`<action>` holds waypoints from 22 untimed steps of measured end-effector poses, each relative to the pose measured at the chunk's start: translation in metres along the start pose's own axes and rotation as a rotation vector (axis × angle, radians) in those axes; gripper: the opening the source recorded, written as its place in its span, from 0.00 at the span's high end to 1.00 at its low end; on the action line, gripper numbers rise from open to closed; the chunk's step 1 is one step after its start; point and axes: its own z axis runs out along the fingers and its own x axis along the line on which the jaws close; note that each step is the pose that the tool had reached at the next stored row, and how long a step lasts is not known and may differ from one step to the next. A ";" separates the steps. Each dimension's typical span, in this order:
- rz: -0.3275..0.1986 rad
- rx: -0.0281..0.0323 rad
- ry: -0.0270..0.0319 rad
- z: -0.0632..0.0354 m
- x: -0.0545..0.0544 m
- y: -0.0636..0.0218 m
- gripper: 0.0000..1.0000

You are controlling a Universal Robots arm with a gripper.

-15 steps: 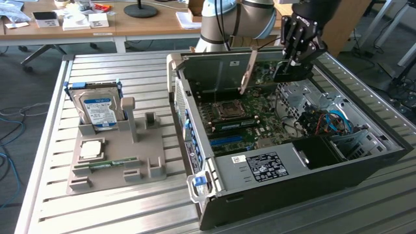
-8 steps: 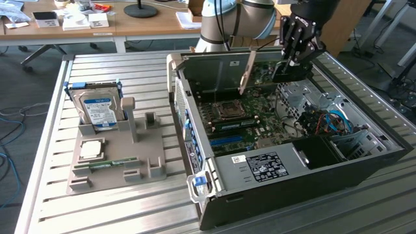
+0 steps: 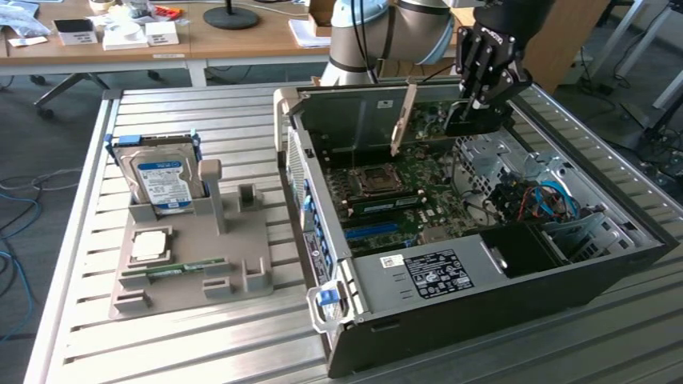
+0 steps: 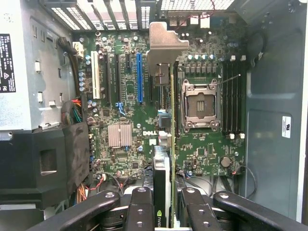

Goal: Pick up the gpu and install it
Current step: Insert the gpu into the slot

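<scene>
Your pincer point(image 4: 166, 211) is clamped on the gpu point(image 4: 163, 178), a finger on each face, so you see the card edge-on (its silver bracket point(image 4: 166, 43) at the far end). It stands over the motherboard point(image 4: 125, 134) inside the open computer case point(image 3: 597, 264), just beside the empty processor socket point(image 4: 199, 106). Outside the case, a hard drive point(image 3: 160, 180) stands in a grey holder point(image 3: 240, 248) on the slatted table point(image 3: 213, 112).

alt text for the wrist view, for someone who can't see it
The pincer grips the gpu edge-on over the motherboard inside an open computer case. The card's silver bracket points toward the case's vented wall.
</scene>
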 end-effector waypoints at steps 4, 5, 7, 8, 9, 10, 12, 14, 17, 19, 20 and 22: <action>-0.001 0.0001 0.0000 0.0000 0.000 0.0004 0.73; -0.001 0.0002 0.0000 0.0000 0.000 0.0006 0.73; -0.001 0.0004 0.0000 0.0000 0.000 0.0010 0.73; -0.001 0.0005 0.0000 0.0000 0.000 0.0011 0.73; -0.001 0.0007 0.0000 0.0000 0.000 0.0018 0.73; -0.002 0.0008 -0.0001 0.0000 0.000 0.0021 0.73; -0.002 0.0009 -0.0001 0.0000 0.000 0.0023 0.73; -0.002 0.0011 -0.0001 0.0000 0.000 0.0029 0.73; -0.002 0.0013 -0.0001 0.0000 0.000 0.0037 0.73; -0.002 0.0015 -0.0001 0.0000 0.000 0.0042 0.73; -0.002 0.0017 -0.0002 0.0000 0.000 0.0044 0.73; -0.003 0.0017 -0.0002 0.0000 0.000 0.0047 0.73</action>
